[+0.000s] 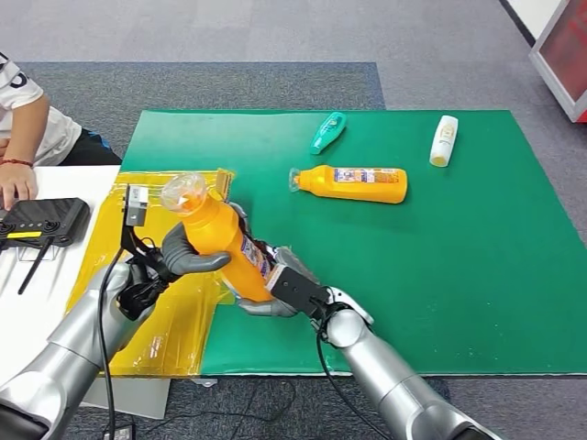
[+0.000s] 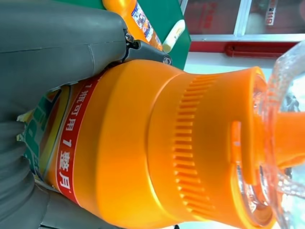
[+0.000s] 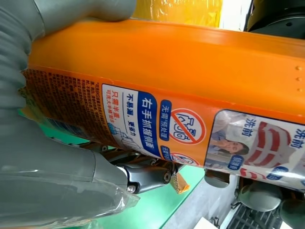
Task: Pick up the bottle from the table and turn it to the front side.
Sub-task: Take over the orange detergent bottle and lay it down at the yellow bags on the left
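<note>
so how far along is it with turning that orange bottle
Pickup looks done: the orange bottle is off the green mat, tilted, cap up. In hand: the left hand grips its upper part and the right hand holds its base. Left: finishing the turn. The right wrist view shows small-print label, so whether the front faces forward I cannot tell.

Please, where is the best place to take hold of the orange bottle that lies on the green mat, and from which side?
Probably the middle of the orange bottle's body, coming from above with the fingers across its narrow width. It lies flat on its side on the green mat, clear cap toward the robot's left, with bare mat along both long sides, so fingers could close there freely. The cap end tapers and may slip.
</note>
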Available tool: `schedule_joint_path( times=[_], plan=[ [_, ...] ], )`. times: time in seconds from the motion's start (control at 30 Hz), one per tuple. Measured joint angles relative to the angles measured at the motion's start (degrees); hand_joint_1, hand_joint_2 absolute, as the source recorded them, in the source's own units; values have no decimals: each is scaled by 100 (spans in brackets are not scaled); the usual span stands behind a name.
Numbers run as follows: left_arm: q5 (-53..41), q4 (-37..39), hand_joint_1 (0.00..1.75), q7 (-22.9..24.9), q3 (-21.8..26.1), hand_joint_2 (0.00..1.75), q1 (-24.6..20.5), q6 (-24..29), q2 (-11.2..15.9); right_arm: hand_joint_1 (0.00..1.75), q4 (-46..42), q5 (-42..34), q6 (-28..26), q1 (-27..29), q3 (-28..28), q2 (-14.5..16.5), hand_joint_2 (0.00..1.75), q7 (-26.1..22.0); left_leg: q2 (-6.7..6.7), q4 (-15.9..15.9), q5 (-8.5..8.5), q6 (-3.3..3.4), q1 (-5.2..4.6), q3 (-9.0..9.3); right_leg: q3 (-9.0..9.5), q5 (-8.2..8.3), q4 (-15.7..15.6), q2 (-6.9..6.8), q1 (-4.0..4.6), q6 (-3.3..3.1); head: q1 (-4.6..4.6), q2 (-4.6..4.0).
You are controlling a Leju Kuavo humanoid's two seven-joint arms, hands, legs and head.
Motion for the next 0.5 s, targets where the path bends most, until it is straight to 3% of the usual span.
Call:
schedule_joint_path(
  times=[0.33,0.37,0.47,0.5],
  plan=[
    [-19,-39,175,-9,47,175,46,2,-7,175,0,1,0,0,24,10,175,15,0,0,0,0,0,0,0,0,0,0,0,0,0,1],
    [-21,-39,175,-10,48,175,47,2,-7,162,0,2,1,-1,25,10,175,17,0,0,0,0,0,0,0,0,0,0,0,0,-1,1],
    [-49,-39,175,-31,56,175,61,3,-8,31,0,2,10,-3,27,11,175,32,0,0,0,0,0,0,0,0,0,0,0,0,-1,1],
    [-65,-39,175,-39,60,175,67,3,-8,0,0,3,17,-5,28,11,175,39,0,0,0,0,0,0,0,0,0,0,0,0,0,1]
  ],
)
